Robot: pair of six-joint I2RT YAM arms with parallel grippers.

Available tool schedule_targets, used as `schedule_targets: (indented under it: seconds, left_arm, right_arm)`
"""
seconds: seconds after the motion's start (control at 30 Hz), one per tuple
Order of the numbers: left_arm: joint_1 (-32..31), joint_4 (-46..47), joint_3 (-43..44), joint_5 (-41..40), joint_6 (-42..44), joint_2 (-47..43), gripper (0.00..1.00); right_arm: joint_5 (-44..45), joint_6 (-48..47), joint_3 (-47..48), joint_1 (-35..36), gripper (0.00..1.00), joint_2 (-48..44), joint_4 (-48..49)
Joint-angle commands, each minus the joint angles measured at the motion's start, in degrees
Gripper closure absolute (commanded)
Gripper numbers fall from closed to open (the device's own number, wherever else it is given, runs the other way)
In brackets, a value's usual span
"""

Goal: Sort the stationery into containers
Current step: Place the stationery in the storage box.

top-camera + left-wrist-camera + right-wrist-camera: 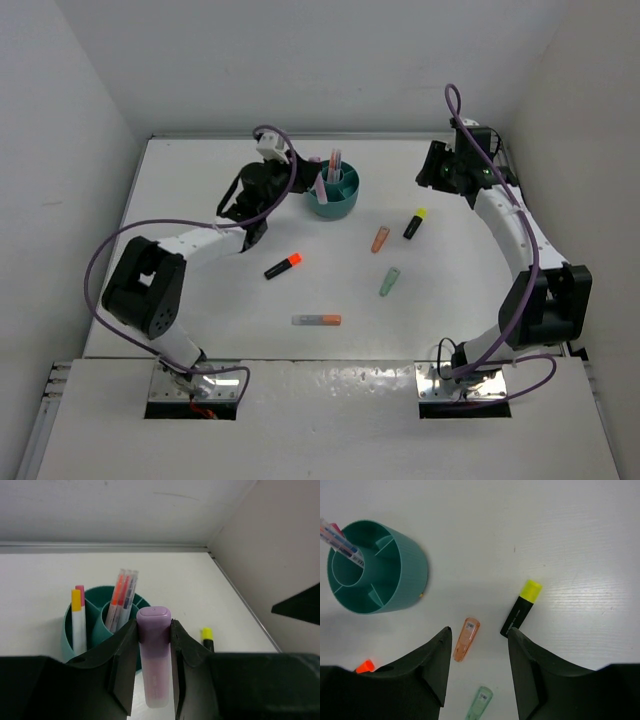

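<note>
Reaching across the left of the table (235, 335) with its elbow bent, the left arm (195, 240) holds the left gripper (153, 626) beside the teal cup (95, 599), on the cup's left in the overhead view. Its fingers (182, 645) pinch a purple marker (153, 675) between them. The marker hangs down across the fingers, its rounded cap end up between the tips and its other end below them; whether cap and cup touch I cannot tell. The cup stands near the far edge of the table. Three thin pens (122, 595), orange and pink showing, stand in its centre tube. Two white-barrelled pens (78, 622), one yellow-capped and one pink-capped, stand in a ring compartment at the left of the wrist view.

The right arm (520, 240) arches up along the right side, and the right gripper (479, 635) hangs above the table to the right of the cup, its fingers (432, 665) partly open with nothing between them. Below it lie an orange marker (466, 640), a black-and-yellow marker (519, 614) just to its right, and a green marker (480, 703) nearer the arm bases. A black-and-orange marker (283, 265) lies left of these, and a grey pen with an orange end (316, 320) lies nearest the bases, well apart from the cup. All five lie flat on the table, none touching another.
</note>
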Motion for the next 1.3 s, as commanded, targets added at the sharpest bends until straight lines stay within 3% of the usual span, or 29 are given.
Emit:
schedule_targets:
  seconds: [0.0,0.4,0.93,1.27]
  left_arm:
    - [-3.09,16.05,2.13,-12.41,2.15,2.05,1.0]
    - [-4.24,17.01,9.43,-23.32,2.67,13.48,1.0]
    - [-6.26,17.02,8.29,-24.64,2.85,16.73,0.99]
    - [-8.11,15.7,8.82,-26.84,2.85,19.81,0.93]
  right_arm:
    - [-0.13,-0.74,2.25,-0.25,0.52,0.54,-0.62]
    - [0.66,-1.7,1.19,-0.34,0.52,-0.07,-0.54]
    - [-1.27,-1.79,1.55,-2.27,0.52,1.86,-1.24]
    - [-2.33,-1.62,0.49,-3.59,0.52,1.42,-1.85]
